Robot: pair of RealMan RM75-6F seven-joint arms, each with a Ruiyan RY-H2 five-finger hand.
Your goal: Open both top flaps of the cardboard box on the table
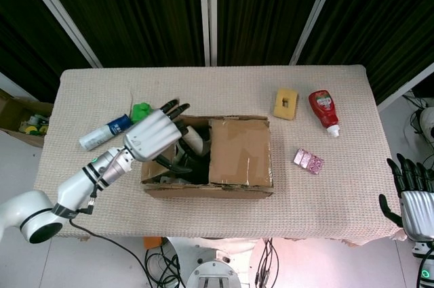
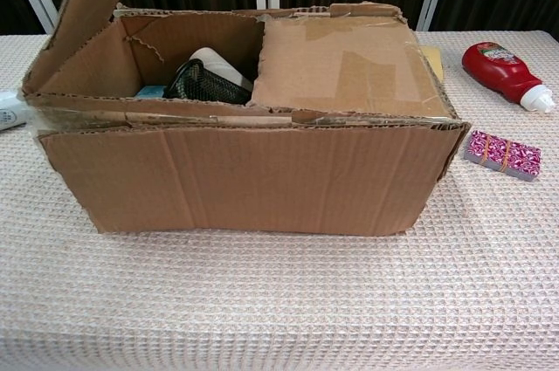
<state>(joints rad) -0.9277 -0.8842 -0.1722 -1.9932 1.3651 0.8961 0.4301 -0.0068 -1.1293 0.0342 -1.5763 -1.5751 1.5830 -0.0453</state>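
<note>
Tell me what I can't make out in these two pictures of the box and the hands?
- Contents of the cardboard box: the closed right flap covers that half in both views.
- Left flap: top cut off by the chest view's edge; hidden under the left hand in the head view.
- Right hand: partly cut off by the head view's corner.

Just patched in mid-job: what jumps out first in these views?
The cardboard box sits mid-table, half open: its left flap stands raised while the right flap lies shut. The left hand is at the raised flap, fingers spread. The right hand is off the table's right edge, holding nothing.
</note>
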